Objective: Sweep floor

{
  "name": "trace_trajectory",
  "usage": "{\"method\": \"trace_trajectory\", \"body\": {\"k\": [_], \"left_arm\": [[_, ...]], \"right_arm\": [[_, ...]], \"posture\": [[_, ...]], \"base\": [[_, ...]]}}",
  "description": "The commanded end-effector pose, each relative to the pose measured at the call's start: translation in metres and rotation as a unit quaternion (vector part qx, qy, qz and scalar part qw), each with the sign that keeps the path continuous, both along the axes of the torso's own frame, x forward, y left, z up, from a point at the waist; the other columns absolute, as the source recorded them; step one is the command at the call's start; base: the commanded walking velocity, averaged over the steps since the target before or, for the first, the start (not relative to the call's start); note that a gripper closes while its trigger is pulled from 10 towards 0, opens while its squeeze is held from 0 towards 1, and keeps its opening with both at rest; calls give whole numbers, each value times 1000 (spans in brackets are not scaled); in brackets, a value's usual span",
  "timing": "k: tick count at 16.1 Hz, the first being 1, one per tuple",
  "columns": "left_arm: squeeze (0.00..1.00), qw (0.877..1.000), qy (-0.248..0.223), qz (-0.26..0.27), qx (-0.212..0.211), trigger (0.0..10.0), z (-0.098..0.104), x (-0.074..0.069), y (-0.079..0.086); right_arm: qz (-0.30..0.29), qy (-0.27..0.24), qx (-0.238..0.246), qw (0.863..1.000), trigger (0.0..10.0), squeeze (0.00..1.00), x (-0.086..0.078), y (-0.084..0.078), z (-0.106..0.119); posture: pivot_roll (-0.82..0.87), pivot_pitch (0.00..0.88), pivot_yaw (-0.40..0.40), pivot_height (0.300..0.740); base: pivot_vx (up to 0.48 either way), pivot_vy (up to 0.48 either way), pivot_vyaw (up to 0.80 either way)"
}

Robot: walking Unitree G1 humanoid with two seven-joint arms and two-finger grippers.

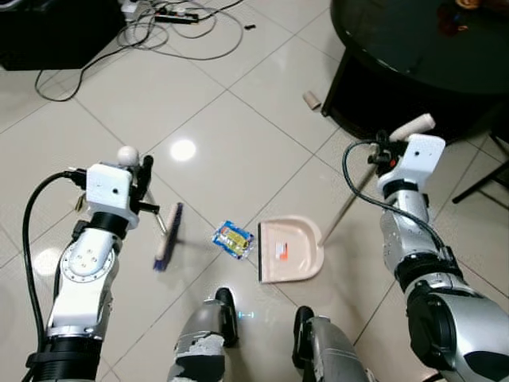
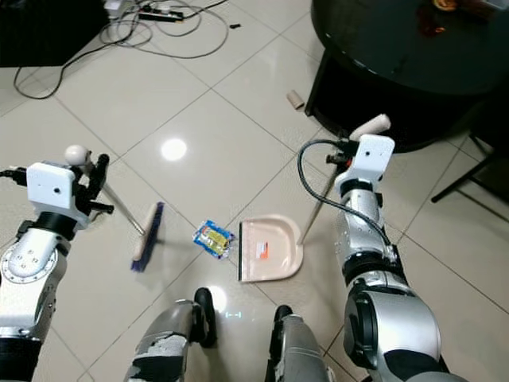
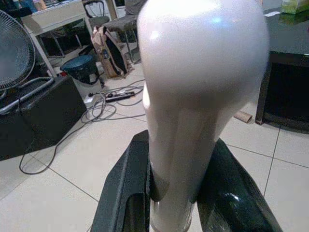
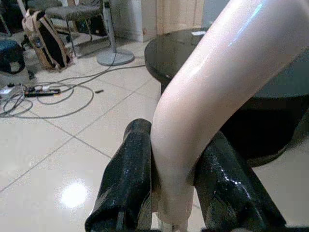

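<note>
- Our left hand (image 1: 145,185) is clamped on the light, stiff broom (image 1: 168,235).
- Our right hand (image 1: 380,157) grips the dustpan (image 1: 289,249) handle.
- The wrapper (image 1: 233,239) between them looks feather-light.

Wrapper (image 1: 233,239) print too small to read; table (image 1: 413,48) cut off at top/right edge.

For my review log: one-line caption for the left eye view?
Left gripper holds broom, right gripper holds dustpan, wrapper between them.
</note>
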State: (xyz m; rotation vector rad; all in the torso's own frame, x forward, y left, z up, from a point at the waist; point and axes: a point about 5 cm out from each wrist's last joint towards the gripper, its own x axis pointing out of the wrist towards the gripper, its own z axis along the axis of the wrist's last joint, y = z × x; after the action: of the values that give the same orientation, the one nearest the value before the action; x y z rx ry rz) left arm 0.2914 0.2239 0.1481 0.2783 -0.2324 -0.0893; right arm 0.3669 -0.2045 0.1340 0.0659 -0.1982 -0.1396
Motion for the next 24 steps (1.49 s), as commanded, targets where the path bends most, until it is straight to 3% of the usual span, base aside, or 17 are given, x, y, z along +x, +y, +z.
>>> {"method": "trace_trajectory", "body": {"k": [1,15,24], "left_arm": [[0,1000,-4,-8,3,10000,2,-4,-2],[0,1000,2,-23,9,10000,5,-18,-6],[0,999,20,-40,-28,10000,-1,2,-32]], "right_arm": [[-10,-7,6,1000,10000,0,-5,-7,-4],[-23,-3,-19,1000,10000,0,-11,-6,-13],[-25,51,-13,998,10000,0,-19,-9,-34]], "posture": [[167,342,27,740],[216,381,34,740],[184,377,24,740]], "base": [[0,0,0],[0,0,0],[0,0,0]]}}
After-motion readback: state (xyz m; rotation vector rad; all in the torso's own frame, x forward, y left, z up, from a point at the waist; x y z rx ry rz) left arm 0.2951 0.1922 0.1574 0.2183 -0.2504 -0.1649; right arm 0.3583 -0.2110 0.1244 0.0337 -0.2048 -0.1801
